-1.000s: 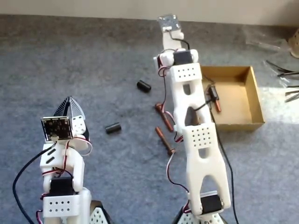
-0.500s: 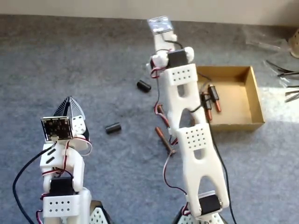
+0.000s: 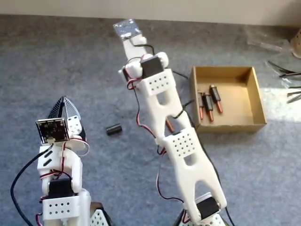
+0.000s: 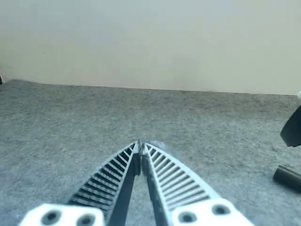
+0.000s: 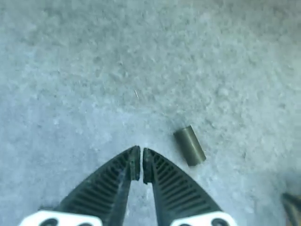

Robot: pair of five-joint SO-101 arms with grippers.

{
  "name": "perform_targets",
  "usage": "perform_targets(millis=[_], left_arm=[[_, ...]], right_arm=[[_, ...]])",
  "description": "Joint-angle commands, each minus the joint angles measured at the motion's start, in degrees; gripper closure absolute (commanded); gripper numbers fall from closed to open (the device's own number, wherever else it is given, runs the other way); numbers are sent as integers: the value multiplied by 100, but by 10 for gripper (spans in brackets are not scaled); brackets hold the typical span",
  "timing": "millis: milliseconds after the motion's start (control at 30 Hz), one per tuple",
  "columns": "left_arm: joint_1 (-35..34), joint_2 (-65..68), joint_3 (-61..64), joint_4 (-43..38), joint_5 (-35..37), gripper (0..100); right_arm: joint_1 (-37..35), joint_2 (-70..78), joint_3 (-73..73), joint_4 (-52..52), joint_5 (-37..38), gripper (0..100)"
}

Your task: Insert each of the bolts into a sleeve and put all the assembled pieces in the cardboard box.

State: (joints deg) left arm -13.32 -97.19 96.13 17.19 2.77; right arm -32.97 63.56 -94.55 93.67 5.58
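**Desk:** What has the right claw got?

**Photographer:** Nothing. The right claw hangs low over the carpet, its jaws drawn together to a hairline and empty. A sleeve lies on its side just beside the tips, untouched. That is probably why the right arm is stretched so far out.

**Desk:** And the left?

**Photographer:** The left claw is pressed closed on nothing and sits above the carpet near its own base. It looks parked, waiting for a piece to work on. A second sleeve lies on the carpet between the two arms.

**Desk:** Where are the bolts?

**Photographer:** One loose bolt peeks out from under the right arm. Three assembled pieces lie side by side in the box. The box sits open side up, well apart from the right claw, so finished pieces can be dropped straight in.

**Desk:** How far along, then?

**Photographer:** Partway, by my reading. Two sleeves and at least one bolt lie outside the box.
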Motion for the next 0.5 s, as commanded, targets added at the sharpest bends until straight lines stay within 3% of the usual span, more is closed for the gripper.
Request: perform_targets(millis=[0,467], left_arm=[[-75,-48,136,-114,-18,976],[-48,-13,136,-114,-26,976]], right_arm=[[-154,31,-716,-462,62,993],[-180,268,-716,-453,88,993]])
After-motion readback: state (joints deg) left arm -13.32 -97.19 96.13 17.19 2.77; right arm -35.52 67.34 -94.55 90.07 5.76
